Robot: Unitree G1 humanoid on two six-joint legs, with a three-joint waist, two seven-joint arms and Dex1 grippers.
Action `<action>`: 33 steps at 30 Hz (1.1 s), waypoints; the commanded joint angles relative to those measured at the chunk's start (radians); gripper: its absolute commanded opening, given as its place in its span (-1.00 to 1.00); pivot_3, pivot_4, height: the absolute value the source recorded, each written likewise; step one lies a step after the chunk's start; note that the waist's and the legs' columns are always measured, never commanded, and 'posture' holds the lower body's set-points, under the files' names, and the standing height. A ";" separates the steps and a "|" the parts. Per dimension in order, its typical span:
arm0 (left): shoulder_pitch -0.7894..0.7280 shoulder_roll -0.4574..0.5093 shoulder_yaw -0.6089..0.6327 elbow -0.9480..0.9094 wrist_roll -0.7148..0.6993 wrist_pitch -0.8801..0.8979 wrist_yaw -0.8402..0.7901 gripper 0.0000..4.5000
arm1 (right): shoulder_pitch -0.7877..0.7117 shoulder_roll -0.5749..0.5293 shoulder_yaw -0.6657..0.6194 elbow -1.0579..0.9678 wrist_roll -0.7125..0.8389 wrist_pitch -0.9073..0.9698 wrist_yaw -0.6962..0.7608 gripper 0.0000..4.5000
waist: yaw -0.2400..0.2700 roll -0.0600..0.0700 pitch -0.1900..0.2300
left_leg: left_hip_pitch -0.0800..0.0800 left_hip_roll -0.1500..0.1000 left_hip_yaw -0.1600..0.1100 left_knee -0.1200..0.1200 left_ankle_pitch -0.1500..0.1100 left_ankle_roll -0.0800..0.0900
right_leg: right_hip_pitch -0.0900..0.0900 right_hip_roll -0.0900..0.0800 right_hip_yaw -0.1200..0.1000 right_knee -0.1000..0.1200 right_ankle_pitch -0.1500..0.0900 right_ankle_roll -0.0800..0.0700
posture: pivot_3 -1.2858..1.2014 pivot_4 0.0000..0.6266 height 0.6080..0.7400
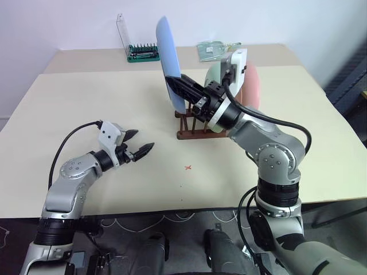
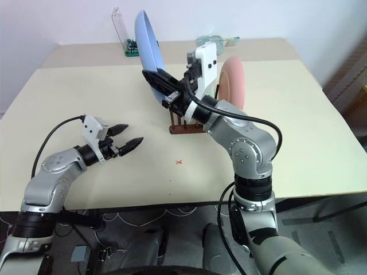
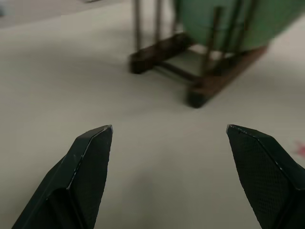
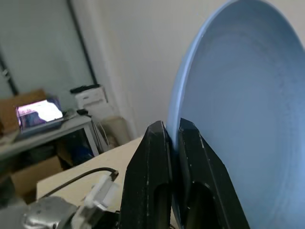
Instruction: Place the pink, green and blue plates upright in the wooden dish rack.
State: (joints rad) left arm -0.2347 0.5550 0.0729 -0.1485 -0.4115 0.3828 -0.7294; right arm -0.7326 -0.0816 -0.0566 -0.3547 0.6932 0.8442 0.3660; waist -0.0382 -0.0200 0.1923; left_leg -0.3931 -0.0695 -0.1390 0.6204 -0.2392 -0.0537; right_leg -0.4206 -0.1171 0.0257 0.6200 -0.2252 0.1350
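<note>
While upright, blue plate (image 1: pixel 170 60) sits pinched in right hand (image 1: pixel 179 85).

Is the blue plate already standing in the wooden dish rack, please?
No, the right gripper holds the blue plate by its rim, raised above the wooden dish rack.

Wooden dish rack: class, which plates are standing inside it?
The wooden dish rack holds the green plate and pink plate upright. The right claw grips the blue plate above it. The right arm covers the rack's far slots.
</note>
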 commanded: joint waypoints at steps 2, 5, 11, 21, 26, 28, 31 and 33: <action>0.013 0.001 0.015 -0.070 -0.063 0.016 -0.049 0.74 | -0.016 0.011 -0.047 0.000 0.040 -0.004 -0.054 -1.00 | -0.003 0.000 0.000 | 0.000 0.000 0.001 0.000 0.000 0.000 | 0.000 0.000 0.000 0.000 0.000 0.000 | 0.03 -0.52 1.00; 0.012 0.009 0.015 -0.070 -0.064 0.026 -0.057 0.74 | -0.019 0.004 -0.054 0.022 0.051 0.002 -0.068 -1.00 | -0.004 0.000 0.000 | 0.000 0.000 0.001 0.000 0.000 0.000 | 0.000 0.000 0.000 0.000 0.000 0.000 | 0.03 -0.52 1.00; 0.019 0.013 0.015 -0.085 -0.057 0.024 -0.048 0.74 | -0.018 0.022 -0.096 0.080 0.129 0.058 -0.115 -1.00 | -0.004 0.000 0.000 | 0.000 0.000 0.001 0.000 0.000 0.000 | 0.000 0.000 0.000 0.000 0.000 0.000 | 0.03 -0.52 1.00; 0.019 -0.001 -0.001 -0.091 -0.050 0.018 -0.035 0.77 | -0.050 0.029 -0.144 0.152 0.182 0.096 -0.197 -0.53 | -0.005 0.000 0.000 | 0.000 0.000 0.001 0.000 0.000 0.000 | 0.000 0.000 0.000 0.000 0.000 0.000 | 0.03 -0.52 1.00; 0.014 -0.005 -0.004 -0.086 -0.051 0.015 -0.037 0.77 | -0.053 -0.004 -0.108 0.140 0.152 0.090 -0.179 0.56 | -0.005 0.000 0.000 | 0.000 0.000 0.001 0.000 0.000 0.000 | 0.000 0.000 0.000 0.000 0.000 0.000 | 0.03 -0.52 1.00; 0.016 -0.006 -0.007 -0.087 -0.048 0.014 -0.037 0.77 | -0.054 -0.028 -0.078 0.124 0.130 0.078 -0.155 0.75 | -0.005 0.000 0.000 | 0.000 0.000 0.001 0.000 0.000 0.000 | 0.000 0.000 0.000 0.000 0.000 0.000 | 0.03 -0.52 1.00; 0.017 -0.010 -0.009 -0.091 -0.050 0.016 -0.035 0.77 | -0.079 -0.100 -0.024 0.084 0.079 0.063 -0.110 0.75 | -0.005 0.001 0.000 | 0.000 0.000 0.001 0.000 0.000 0.000 | 0.000 0.000 0.000 0.000 0.000 0.000 | 0.03 -0.52 1.00; 0.017 -0.012 -0.011 -0.093 -0.049 0.017 -0.034 0.77 | -0.090 -0.145 0.008 0.068 0.043 0.051 -0.082 0.75 | -0.004 0.001 0.000 | 0.000 0.000 0.002 0.000 0.000 0.000 | 0.000 0.000 0.000 0.000 0.000 0.000 | 0.03 -0.52 1.00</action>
State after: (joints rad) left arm -0.2100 0.5447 0.0594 -0.2136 -0.4607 0.4094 -0.7627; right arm -0.7873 -0.2094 -0.0671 -0.2240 0.7571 0.9276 0.2532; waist -0.0426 -0.0193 0.1924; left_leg -0.3932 -0.0693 -0.1375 0.6204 -0.2391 -0.0534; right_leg -0.4207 -0.1168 0.0257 0.6198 -0.2252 0.1353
